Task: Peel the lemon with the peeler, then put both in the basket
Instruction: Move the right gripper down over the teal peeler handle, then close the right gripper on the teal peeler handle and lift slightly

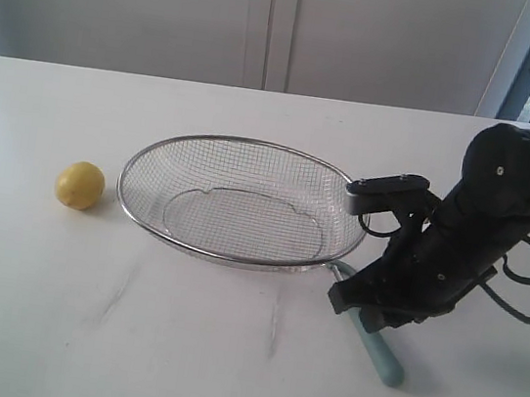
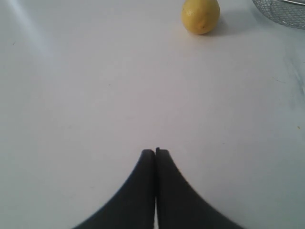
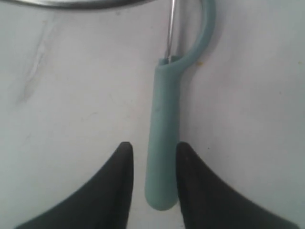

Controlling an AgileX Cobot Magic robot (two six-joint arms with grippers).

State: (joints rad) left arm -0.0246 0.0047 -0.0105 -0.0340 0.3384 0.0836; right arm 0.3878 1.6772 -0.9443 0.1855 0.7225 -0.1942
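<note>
Right wrist view: the peeler [image 3: 164, 124] handle is straddled by the narrowly parted right pincer [image 3: 153, 148], with a gap seen on one side. The basket [image 3: 71, 4] rim lies beyond. The left pincer [image 2: 155, 152] is closed and empty over the desk [image 2: 95, 95], with the lemon [image 2: 200, 15] well ahead.

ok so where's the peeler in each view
Exterior view: the peeler lies lower right on the table, by the basket at its right end, partly hidden under the right arm.
Left wrist view: not in it.
Right wrist view: centre, its handle between the open right fingers.
Shared landmark: the basket rim, a corner of it in both wrist views.
</note>
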